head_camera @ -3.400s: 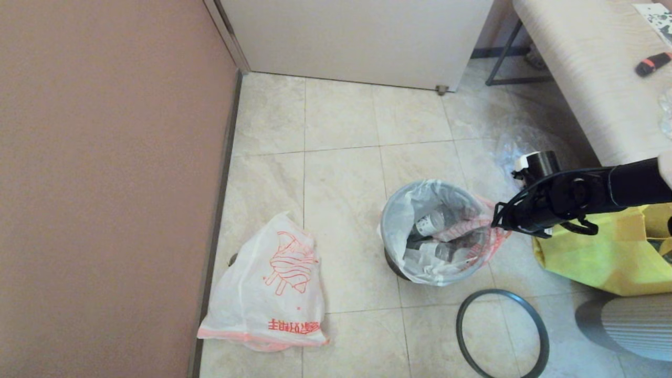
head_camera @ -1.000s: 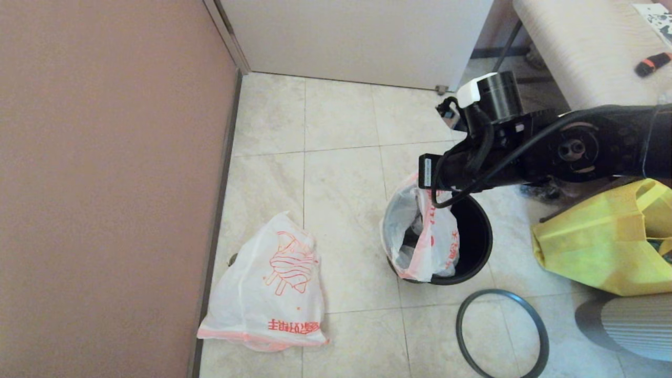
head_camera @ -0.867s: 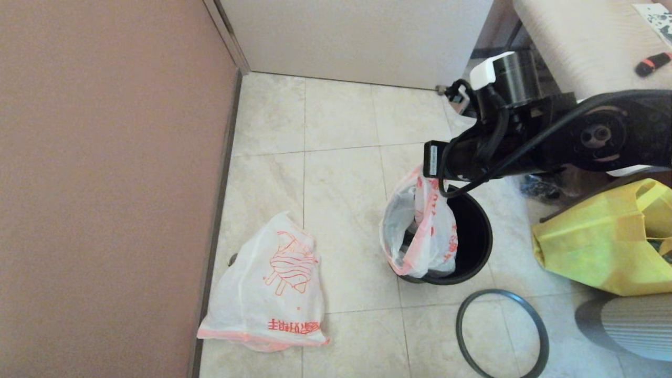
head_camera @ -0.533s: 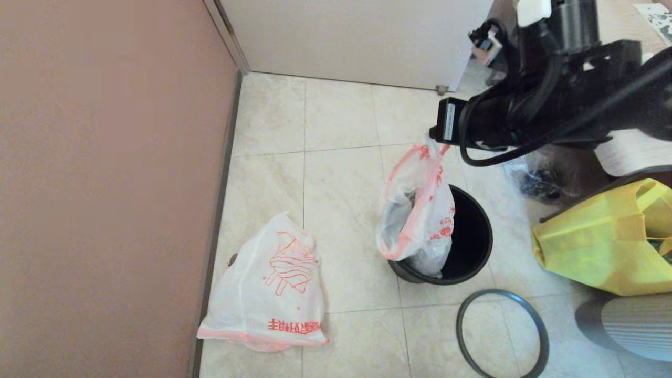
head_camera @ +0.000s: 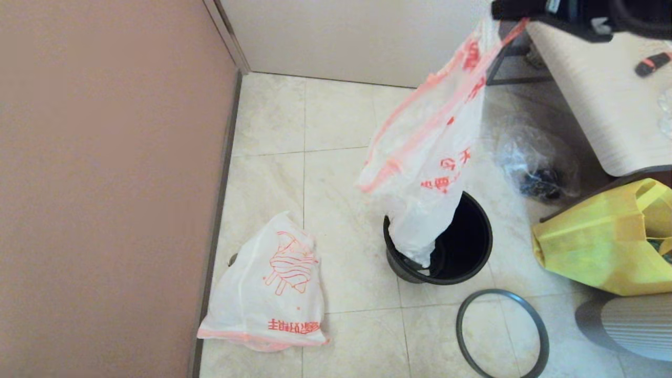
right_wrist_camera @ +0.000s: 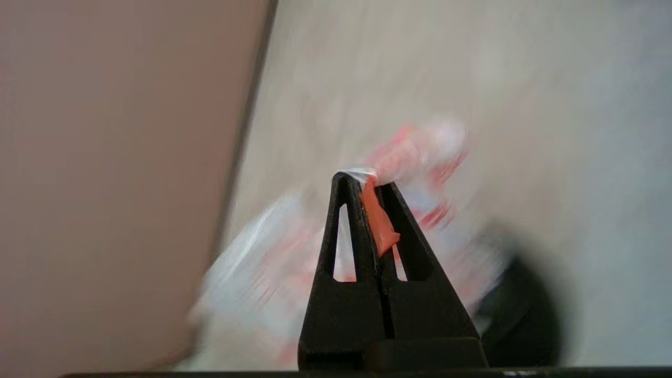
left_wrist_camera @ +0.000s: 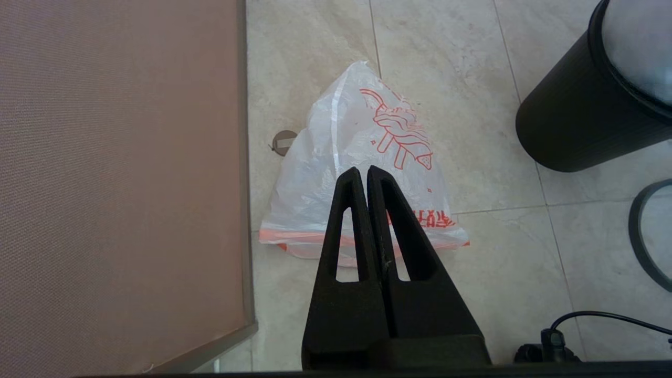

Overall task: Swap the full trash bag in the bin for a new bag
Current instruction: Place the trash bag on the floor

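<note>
The right gripper (right_wrist_camera: 367, 181), at the top right of the head view, is pinching the orange edge of the full trash bag (head_camera: 430, 157) between closed jaws, and the bag is hanging stretched toward the frame centre with its bottom dipping inside the bin (head_camera: 464, 247). The thin film could be tearing at that single pinch point, or the tail could be catching the rim and tipping the bin. The left gripper (left_wrist_camera: 367, 176) is sitting shut and empty above the new bag (head_camera: 273, 283), lying lower left, with the hoop (head_camera: 501, 336) on the floor at lower right
</note>
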`<state>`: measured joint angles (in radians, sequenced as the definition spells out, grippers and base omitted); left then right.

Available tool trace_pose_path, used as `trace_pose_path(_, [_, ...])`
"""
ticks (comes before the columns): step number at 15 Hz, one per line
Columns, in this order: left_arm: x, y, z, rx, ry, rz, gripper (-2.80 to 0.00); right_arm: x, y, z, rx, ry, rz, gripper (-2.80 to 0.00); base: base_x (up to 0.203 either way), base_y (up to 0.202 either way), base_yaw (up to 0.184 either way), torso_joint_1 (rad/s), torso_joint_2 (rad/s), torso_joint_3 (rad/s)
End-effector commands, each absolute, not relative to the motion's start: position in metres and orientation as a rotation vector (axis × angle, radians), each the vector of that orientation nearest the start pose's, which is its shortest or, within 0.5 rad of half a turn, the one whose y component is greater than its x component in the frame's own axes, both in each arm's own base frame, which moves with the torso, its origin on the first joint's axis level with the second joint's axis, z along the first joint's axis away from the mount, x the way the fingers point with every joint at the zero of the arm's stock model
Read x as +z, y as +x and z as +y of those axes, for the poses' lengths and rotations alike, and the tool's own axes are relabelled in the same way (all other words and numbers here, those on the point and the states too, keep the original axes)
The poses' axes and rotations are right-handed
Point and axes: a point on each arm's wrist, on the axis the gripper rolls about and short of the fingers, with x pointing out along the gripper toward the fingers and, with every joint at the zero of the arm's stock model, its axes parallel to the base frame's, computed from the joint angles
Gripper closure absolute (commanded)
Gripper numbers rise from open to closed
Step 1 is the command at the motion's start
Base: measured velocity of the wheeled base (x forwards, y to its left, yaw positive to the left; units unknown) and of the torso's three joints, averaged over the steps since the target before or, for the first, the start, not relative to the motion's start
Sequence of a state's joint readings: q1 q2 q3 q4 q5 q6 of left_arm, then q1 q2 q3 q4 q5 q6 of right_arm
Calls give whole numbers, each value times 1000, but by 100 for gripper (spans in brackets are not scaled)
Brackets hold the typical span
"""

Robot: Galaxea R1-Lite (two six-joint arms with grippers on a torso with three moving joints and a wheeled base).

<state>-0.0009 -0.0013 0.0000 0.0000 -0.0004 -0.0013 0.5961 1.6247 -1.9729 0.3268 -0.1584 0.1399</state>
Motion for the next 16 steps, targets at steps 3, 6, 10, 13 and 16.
trace_pose_path(3, [75, -23, 0, 0, -2, 0, 0, 468, 190, 112, 289, 68, -254, 0, 0, 0, 0, 0, 0, 0])
trace_pose_path(6, [75, -23, 0, -2, -2, 0, 0, 484, 194, 88, 143, -6, -414, 0, 0, 0, 0, 0, 0, 0])
trace_pose_path(10, [75, -23, 0, -2, -2, 0, 0, 474, 239, 64, -26, -55, -431, 0, 0, 0, 0, 0, 0, 0])
trace_pose_path(13, [75, -23, 0, 0, -2, 0, 0, 438, 307, 42, -111, -104, -323, 0, 0, 0, 0, 0, 0, 0])
trace_pose_path(16, [75, -23, 0, 0, -2, 0, 0, 361, 402, 19, -158, -139, -154, 0, 0, 0, 0, 0, 0, 0])
